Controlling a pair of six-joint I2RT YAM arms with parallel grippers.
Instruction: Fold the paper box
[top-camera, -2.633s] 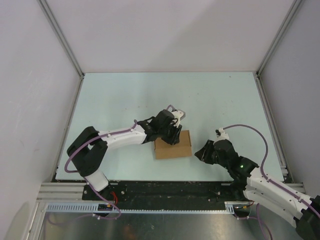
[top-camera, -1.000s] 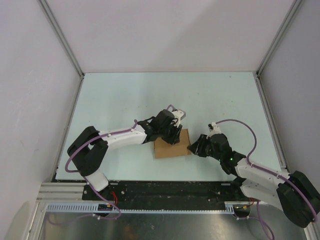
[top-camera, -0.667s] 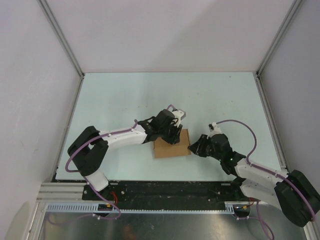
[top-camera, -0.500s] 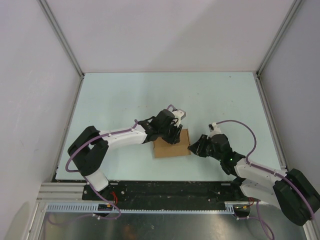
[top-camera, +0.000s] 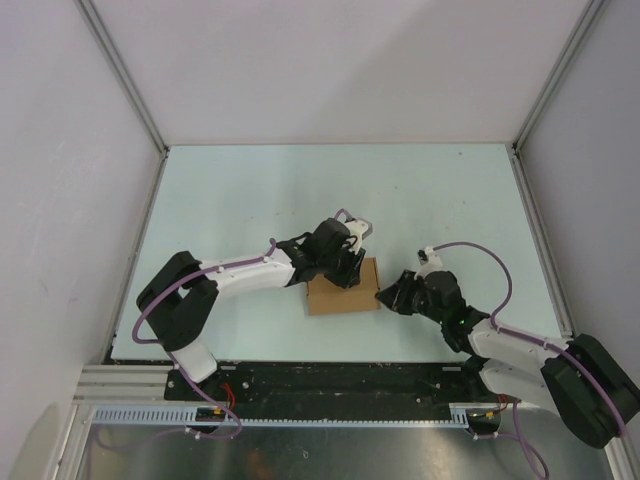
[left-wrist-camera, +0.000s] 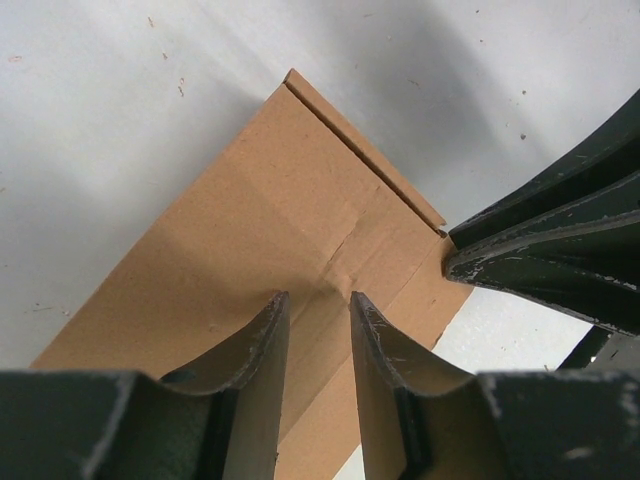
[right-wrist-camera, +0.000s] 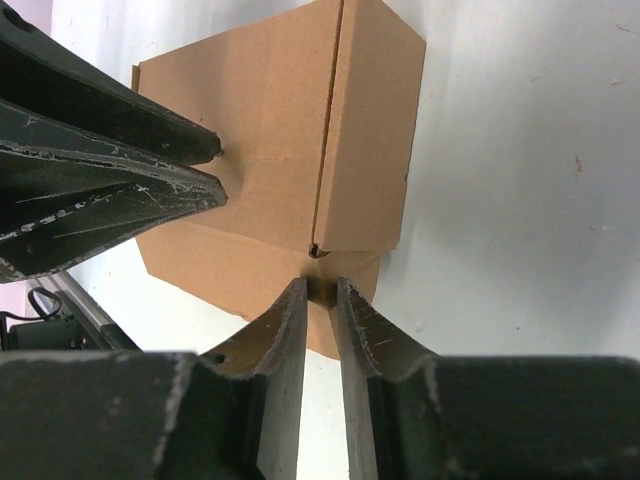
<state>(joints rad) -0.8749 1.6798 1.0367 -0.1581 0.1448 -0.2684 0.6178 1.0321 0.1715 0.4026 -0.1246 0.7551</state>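
Note:
The paper box (top-camera: 340, 293) is a small flat brown carton lying near the table's front middle. It also shows in the left wrist view (left-wrist-camera: 260, 210) and the right wrist view (right-wrist-camera: 270, 150). My left gripper (top-camera: 342, 268) rests its tips on the carton's top near its front edge, jaws nearly together with nothing between them. My right gripper (top-camera: 384, 297) is at the carton's right end, jaws nearly together, tips against the end flap (right-wrist-camera: 320, 282). A side flap (right-wrist-camera: 365, 130) lies folded over the top. Each wrist view shows the other gripper's fingers (left-wrist-camera: 540, 240) (right-wrist-camera: 100, 190).
The pale table (top-camera: 300, 190) is fenced by grey walls and aluminium posts (top-camera: 120, 75) on the left, back and right. A metal rail (top-camera: 330, 378) with the arm bases runs along the near edge.
My right gripper has moved left from beside the carton up against its right end. The carton has shifted slightly left. My left gripper has stayed on the carton's top.

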